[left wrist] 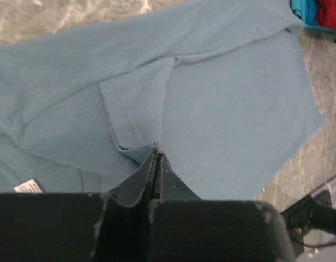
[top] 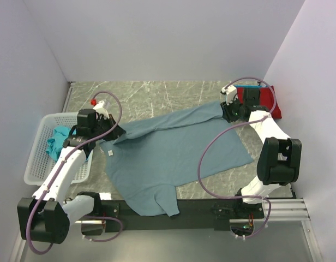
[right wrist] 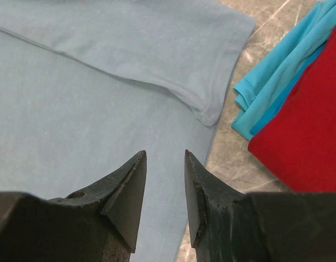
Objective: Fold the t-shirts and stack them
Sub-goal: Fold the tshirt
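The large blue-grey t-shirt (top: pixel 173 153) lies spread across the middle of the table, with one part pulled toward the far right. My left gripper (top: pixel 118 132) is at its left edge, shut on a pinch of its fabric (left wrist: pixel 156 148). My right gripper (top: pixel 227 109) is open and empty just above the shirt's far right end (right wrist: pixel 75 98), next to the bottom hem (right wrist: pixel 209 112). A folded red t-shirt (top: pixel 263 101) lies on a teal one (right wrist: pixel 282 82) at the far right. Another teal t-shirt (top: pixel 58 140) is crumpled in the basket.
A white plastic basket (top: pixel 40 164) stands at the left edge beside the left arm. White walls close in on the left, far and right sides. The shirt's white label (left wrist: pixel 27 187) shows near my left gripper. Marbled tabletop (top: pixel 157 98) shows beyond the shirt.
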Motion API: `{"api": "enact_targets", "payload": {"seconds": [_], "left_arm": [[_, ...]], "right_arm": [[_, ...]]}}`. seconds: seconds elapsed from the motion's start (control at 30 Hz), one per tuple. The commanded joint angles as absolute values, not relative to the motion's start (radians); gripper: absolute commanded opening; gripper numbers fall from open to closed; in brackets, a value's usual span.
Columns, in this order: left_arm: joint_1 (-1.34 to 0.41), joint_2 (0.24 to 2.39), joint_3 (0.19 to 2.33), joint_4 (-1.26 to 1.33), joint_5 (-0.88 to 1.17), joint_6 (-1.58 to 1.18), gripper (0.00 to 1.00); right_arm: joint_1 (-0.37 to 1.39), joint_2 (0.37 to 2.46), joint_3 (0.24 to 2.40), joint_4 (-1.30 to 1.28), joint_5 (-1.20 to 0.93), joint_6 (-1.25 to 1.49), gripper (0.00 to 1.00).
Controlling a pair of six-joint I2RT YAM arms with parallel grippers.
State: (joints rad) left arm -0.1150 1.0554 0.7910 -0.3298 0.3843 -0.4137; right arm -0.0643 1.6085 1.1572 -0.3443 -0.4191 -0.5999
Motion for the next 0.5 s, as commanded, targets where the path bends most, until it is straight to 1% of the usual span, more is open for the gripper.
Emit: {"api": "enact_targets", "payload": {"seconds": [0.0, 0.2, 0.47], "left_arm": [[-0.123, 1.042, 0.79, -0.341, 0.471, -0.426, 0.01], [-0.14, 1.039, 0.773, -0.356, 0.526, -0.437, 0.01], [-0.164, 1.026, 0.762, -0.402, 0.502, -0.433, 0.01]], "right_arm": [[-0.078, 1.572, 1.161, -0.339, -0.456, -0.578, 0.41], [-0.086, 1.568, 1.154, -0.337, -0.469, -0.577, 0.41], [-0.097, 1.569, 1.15, -0.342, -0.483, -0.575, 0.41]]}}
